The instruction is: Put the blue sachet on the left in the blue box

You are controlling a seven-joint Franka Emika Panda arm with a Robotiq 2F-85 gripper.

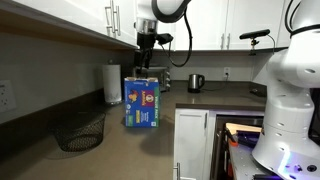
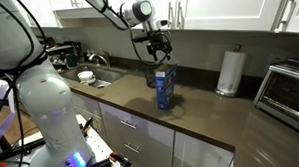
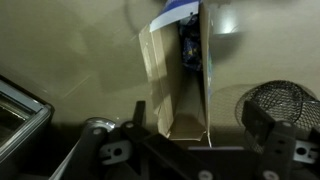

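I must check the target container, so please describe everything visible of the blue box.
The blue box is a tall cardboard carton with a red and yellow picture on its front. It stands upright on the dark countertop, near a black wire basket. Its top is open; the wrist view shows plain brown inner walls. The gripper hangs just above its opening.

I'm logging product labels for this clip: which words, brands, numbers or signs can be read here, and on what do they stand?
No text can be read in any view.
blue box: print around the red and yellow picture on its front, too small and blurred to read.
kettle: no label visible.
paper towel roll: no label visible.
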